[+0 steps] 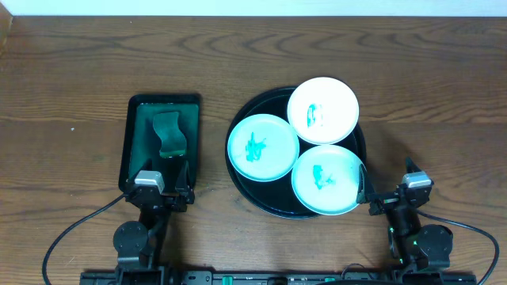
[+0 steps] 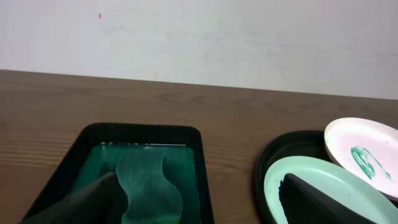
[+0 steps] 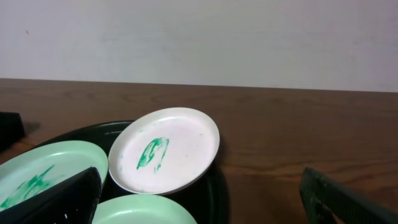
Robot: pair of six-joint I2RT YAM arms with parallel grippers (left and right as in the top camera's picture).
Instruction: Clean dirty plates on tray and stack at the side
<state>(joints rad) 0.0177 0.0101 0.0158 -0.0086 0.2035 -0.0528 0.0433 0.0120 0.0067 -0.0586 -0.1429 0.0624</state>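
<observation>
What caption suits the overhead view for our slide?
Three smeared plates on the black tray, sponge in the green tray, left gripper and right gripper open.

Brightness: even and fairly bright in all three views, with soft, diffuse light.
Shadows: overhead, a soft shadow lies on the worktop [image 1: 79, 79] beside the black tray [image 1: 245, 178], ahead of the right tool [image 1: 386, 180].
Glare: the white plate [image 1: 323, 109], farthest ahead of that tool, is nearly washed out overhead.
Blur: the fingers [image 2: 81, 202] of the left tool [image 1: 164, 176] and the right tool's fingers [image 3: 62, 196] are dark, soft-edged shapes.
Focus: things ahead of each tool look sharper.
Grain: the pale wall [image 2: 199, 37] looks faintly mottled.
</observation>
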